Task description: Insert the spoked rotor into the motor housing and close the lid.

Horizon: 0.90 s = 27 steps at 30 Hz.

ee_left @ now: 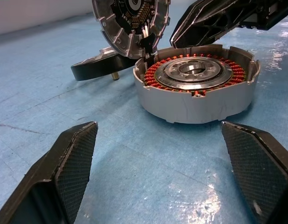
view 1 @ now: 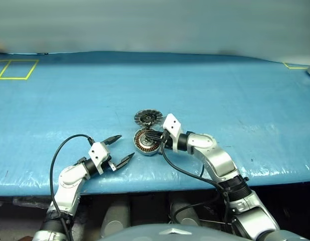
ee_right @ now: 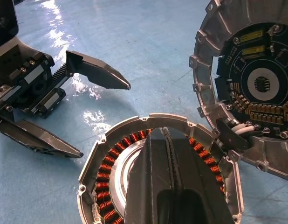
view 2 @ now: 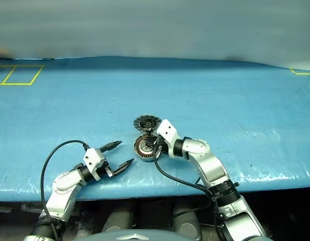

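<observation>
Right end effector (ee_right: 168, 140) clenched, empty, over motor housing (ee_left: 196, 91). Lid (ee_right: 249, 88) hinged up for access. Left end effector (view 1: 119, 149) released, waiting nearby on desk (view 1: 235, 95).

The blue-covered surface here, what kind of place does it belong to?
Probably a robot test bench or lab work table. A wide blue sheet covers it, yellow tape outlines mark zones at the far corners, and an opened motor housing with copper windings lies there for assembly practice.
</observation>
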{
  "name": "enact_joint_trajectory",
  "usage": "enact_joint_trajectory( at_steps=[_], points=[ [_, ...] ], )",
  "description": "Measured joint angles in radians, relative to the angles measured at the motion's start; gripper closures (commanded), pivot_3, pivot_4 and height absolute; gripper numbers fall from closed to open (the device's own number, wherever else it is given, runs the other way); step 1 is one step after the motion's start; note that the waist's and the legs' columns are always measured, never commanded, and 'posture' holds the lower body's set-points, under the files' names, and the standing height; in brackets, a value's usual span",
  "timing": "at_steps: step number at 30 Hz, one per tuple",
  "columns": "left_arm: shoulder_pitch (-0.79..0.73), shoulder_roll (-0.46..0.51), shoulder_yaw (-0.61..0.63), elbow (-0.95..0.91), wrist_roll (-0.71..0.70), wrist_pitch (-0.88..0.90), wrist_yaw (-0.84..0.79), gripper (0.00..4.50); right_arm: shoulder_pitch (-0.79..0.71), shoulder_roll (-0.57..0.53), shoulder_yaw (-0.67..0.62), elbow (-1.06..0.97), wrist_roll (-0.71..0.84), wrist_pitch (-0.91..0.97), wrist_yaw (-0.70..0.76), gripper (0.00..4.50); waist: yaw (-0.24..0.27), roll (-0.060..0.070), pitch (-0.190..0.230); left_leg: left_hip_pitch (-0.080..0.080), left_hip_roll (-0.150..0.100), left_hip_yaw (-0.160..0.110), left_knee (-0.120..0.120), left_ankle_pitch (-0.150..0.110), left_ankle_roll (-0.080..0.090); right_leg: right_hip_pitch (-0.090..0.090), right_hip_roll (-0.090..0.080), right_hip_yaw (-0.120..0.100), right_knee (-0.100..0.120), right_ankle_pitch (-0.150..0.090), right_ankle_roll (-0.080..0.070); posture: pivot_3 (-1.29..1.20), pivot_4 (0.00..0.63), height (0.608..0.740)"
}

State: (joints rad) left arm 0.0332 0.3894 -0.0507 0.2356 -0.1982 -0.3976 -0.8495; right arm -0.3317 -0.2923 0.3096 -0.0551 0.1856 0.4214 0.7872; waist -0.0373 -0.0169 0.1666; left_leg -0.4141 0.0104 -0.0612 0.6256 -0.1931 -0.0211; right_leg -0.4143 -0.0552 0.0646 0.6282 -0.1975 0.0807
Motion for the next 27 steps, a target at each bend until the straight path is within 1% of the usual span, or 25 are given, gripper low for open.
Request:
enact_joint_trajectory(
  at_steps=[9,15,22,27],
  points=[
    [0.000,0.000,0.000,0.000,0.000,0.000,0.004,0.00,0.002,-0.002,0.012,0.015,-0.002,0.003,0.005,4.49,0.000,0.000,0.000,0.000,0.000,0.000,0.000,0.000,0.000,0.000,0.000,0.000,0.000,0.000,0.000,0.00,0.150,0.740],
    [0.000,0.000,0.000,0.000,0.001,0.000,0.009,0.00,0.004,-0.005,0.048,0.034,-0.030,-0.001,0.003,4.49,0.000,0.000,0.000,0.000,0.000,0.000,0.000,0.000,0.000,0.000,0.000,0.000,0.000,0.000,0.000,0.00,0.150,0.740],
    [0.003,0.000,0.000,0.000,0.001,0.000,0.014,0.00,-0.002,-0.008,0.056,0.033,-0.062,-0.003,-0.010,4.49,0.000,0.000,0.000,0.001,0.000,0.000,0.000,0.000,0.000,0.000,0.000,0.000,0.000,0.000,0.000,0.00,0.150,0.740],
    [0.006,0.000,0.000,0.000,0.000,0.000,0.016,0.00,0.000,-0.010,0.048,0.017,-0.052,0.009,-0.005,4.49,0.000,0.000,0.000,0.000,0.000,0.000,0.000,0.000,0.000,0.000,0.000,0.000,0.000,0.000,0.000,0.00,0.150,0.740]
  ],
)
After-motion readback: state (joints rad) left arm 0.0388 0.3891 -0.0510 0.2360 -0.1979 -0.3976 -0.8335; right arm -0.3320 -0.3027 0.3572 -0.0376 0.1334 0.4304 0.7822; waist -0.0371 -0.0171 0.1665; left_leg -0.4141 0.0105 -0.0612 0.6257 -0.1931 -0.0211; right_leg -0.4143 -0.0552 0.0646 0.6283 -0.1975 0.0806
